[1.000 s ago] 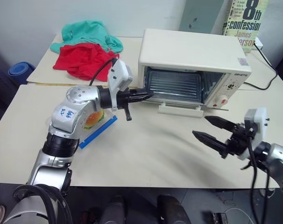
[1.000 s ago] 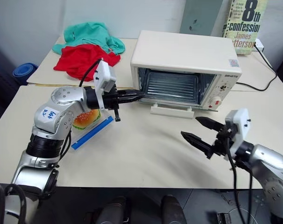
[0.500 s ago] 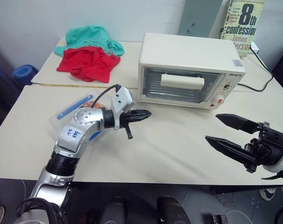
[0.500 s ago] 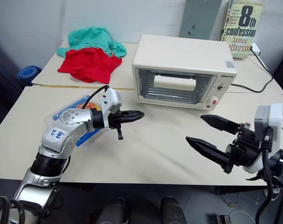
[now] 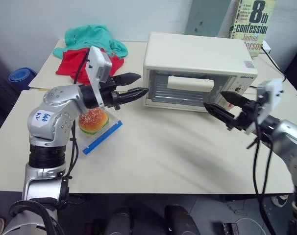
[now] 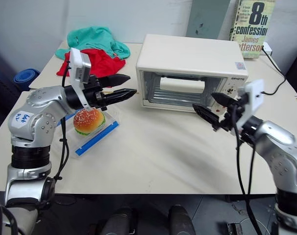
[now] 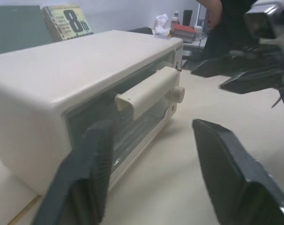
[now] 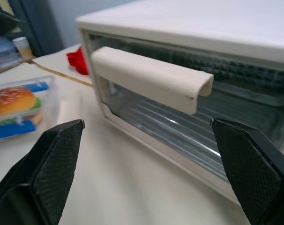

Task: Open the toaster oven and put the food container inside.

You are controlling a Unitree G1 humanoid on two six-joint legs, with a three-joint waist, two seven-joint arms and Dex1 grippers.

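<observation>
Toaster oven sits at the back of the surface, its door shut again after standing open a moment ago. Left pincer has opened, empty. Right pincer gapes wide, empty, nearer the handle. Food container waits beside the left arm, so opening starts over.
</observation>
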